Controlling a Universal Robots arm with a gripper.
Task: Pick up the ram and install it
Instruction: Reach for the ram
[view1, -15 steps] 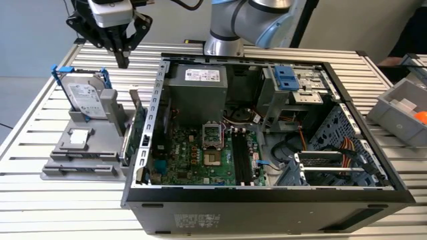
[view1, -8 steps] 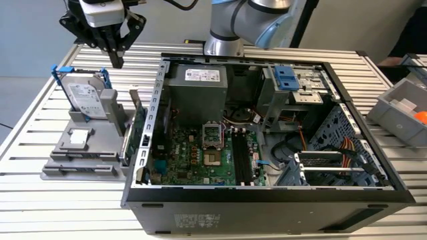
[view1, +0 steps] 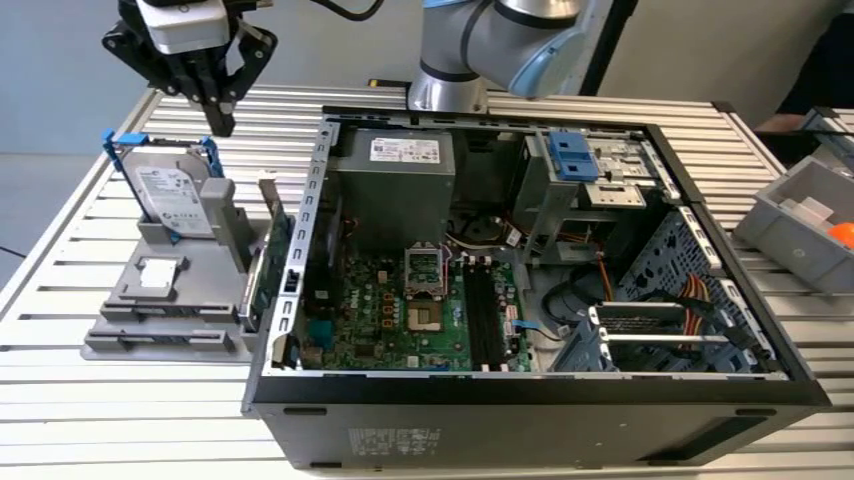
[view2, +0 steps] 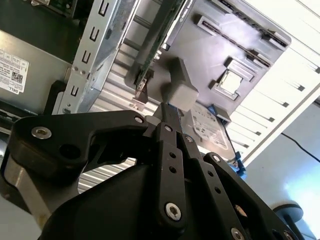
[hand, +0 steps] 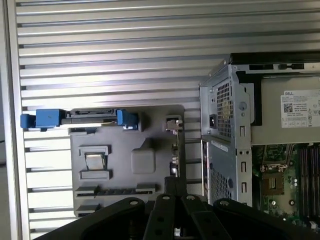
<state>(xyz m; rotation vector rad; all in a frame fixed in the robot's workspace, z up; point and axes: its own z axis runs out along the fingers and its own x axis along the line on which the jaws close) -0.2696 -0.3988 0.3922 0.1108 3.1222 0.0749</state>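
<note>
Over the bench (view1: 80, 420), the claw (view1: 220, 125) is hanging with fingers pressed together, gripping nothing. Below it and further out, on the grey parts holder (view1: 194, 305), the ram (view1: 248, 295), seemingly the thin stick on edge, is standing with its long axis pointing toward the open computer case (view1: 534, 420).

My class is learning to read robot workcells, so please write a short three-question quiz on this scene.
1. True or false: the gripper hangs inside the computer case.
2. What stands upright in the grey holder, near the gripper? A) hard drive B) fan C) keyboard
3. Fill in: the hard drive's frame has ___ tabs.
Key: 1 false; 2 A; 3 blue.
</note>
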